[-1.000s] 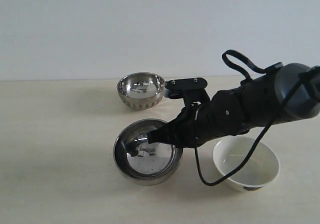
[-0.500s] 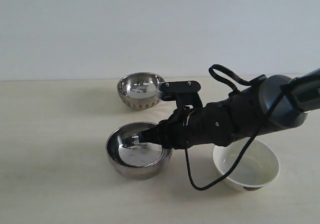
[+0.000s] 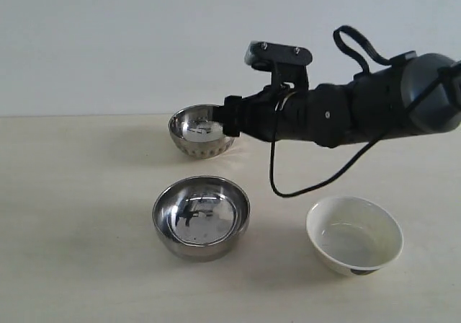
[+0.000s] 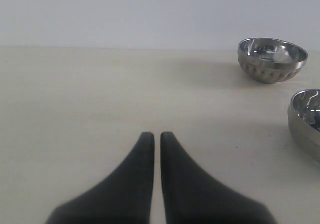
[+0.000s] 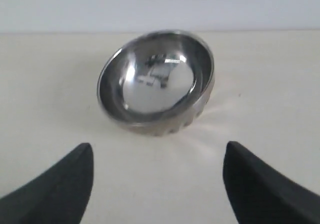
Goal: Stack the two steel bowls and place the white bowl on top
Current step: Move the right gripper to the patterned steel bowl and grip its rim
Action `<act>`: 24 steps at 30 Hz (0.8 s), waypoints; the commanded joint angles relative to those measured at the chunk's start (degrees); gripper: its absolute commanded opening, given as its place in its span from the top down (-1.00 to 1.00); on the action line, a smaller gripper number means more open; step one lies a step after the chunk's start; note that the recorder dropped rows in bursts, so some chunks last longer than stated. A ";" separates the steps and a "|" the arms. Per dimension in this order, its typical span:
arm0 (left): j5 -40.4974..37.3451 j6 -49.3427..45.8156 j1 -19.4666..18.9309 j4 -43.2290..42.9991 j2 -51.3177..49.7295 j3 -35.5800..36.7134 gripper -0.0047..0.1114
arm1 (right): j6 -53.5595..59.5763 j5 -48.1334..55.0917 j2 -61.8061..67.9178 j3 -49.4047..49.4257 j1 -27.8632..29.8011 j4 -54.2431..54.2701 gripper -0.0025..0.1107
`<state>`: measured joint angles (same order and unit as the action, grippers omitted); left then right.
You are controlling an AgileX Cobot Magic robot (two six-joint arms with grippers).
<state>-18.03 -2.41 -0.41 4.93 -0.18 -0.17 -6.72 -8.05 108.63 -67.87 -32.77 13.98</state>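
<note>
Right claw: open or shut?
Open. The right claw fingers stand wide apart, holding nothing; the small ribbed shiny steel bowl sits ahead.

steel bowls: two. one ribbed steel bowl (image 3: 196, 130), one smooth steel bowl (image 3: 202, 218), the smooth one the wider of the pair.
white bowl (image 3: 354, 235): one, glossy, with one dark mark low on its side.
bowls in all: three.
tabletop (image 3: 79, 193): one, pale, carrying all three bowls.
robot arm (image 3: 360, 110) in sight from where i stand: one, black.
black cable (image 3: 271, 168): one, looping below that arm.
grippers: two, the right gripper (image 5: 157, 145) and the left gripper (image 4: 154, 134).
dark fingers (image 4: 135, 184): two on each gripper, four in all.
</note>
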 commanded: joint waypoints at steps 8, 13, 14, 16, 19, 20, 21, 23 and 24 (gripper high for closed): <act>0.41 0.27 0.29 0.00 0.18 0.17 0.85 | -1.71 6.10 16.19 -20.65 3.70 2.16 -0.28; 0.41 0.27 0.29 0.00 0.18 0.17 0.85 | -1.99 10.91 24.07 -30.05 5.11 2.16 -0.28; 0.41 0.27 0.29 0.00 0.18 0.17 0.85 | -1.99 11.34 25.02 -31.27 5.24 2.16 -0.28; 0.41 0.27 0.29 0.00 0.18 0.17 0.85 | -2.01 12.21 27.37 -34.15 5.63 2.16 -0.27; 0.41 0.27 0.29 0.00 0.18 0.17 0.85 | -2.72 14.75 30.13 -38.00 5.75 2.16 -0.13; 0.41 0.27 0.29 0.00 0.18 0.17 0.85 | -3.26 15.53 30.93 -38.91 5.89 2.16 -0.05; 0.41 0.27 0.29 0.00 0.18 0.17 0.85 | -3.26 16.24 31.58 -39.49 5.89 2.16 0.04; 0.41 0.27 0.29 0.00 0.18 0.17 0.85 | -3.26 17.34 32.19 -40.03 5.97 2.16 0.22; 0.41 0.27 0.29 0.00 0.18 0.17 0.85 | -3.26 17.34 32.26 -40.03 5.97 2.16 0.30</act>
<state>-18.03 -2.41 -0.41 4.93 -0.18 -0.17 -9.80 7.88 140.52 -107.07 -27.37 16.56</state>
